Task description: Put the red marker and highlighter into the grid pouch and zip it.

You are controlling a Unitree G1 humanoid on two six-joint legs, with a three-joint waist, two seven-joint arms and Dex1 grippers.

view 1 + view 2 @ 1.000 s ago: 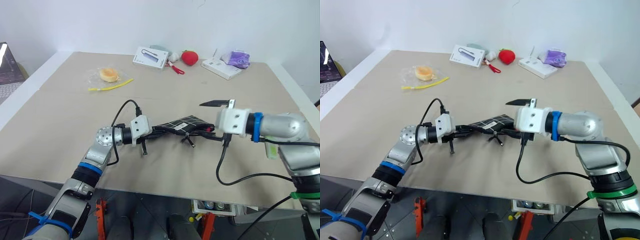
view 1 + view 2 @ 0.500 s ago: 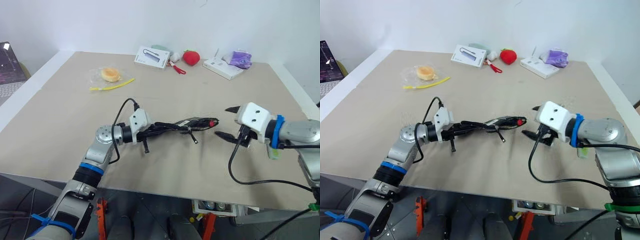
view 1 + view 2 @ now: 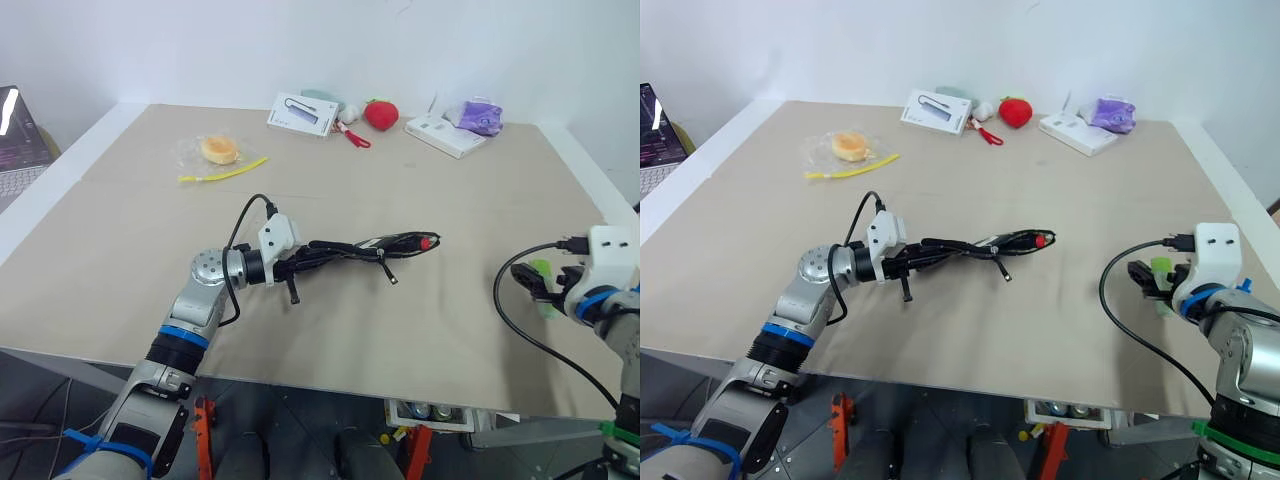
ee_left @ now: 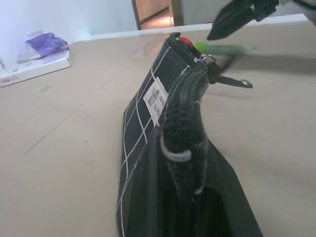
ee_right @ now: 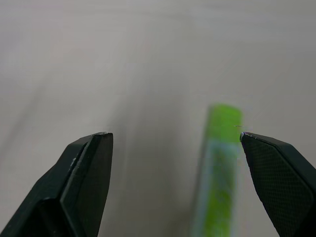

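Head views: left end effector (image 3: 296, 268) clamped shut on one end of the grid pouch (image 3: 350, 250), held edge-on above the desk (image 3: 130, 230); red marker (image 3: 427, 242) tip pokes out the far end. Right end effector (image 3: 1148, 281) spread wide, empty, low at desk's right edge by the highlighter (image 3: 1160, 266).

Left wrist view: pouch w/ white label runs away from the cam.

Right wrist view: fingers (image 5: 84, 182) wide apart, highlighter lying on desk between them, nearer one finger.

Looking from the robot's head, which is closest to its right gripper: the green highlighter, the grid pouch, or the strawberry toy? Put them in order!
From the right gripper:
1. highlighter, right beside it.
2. grid pouch, mid-table, held by the left gripper.
3. strawberry toy, at the far edge.
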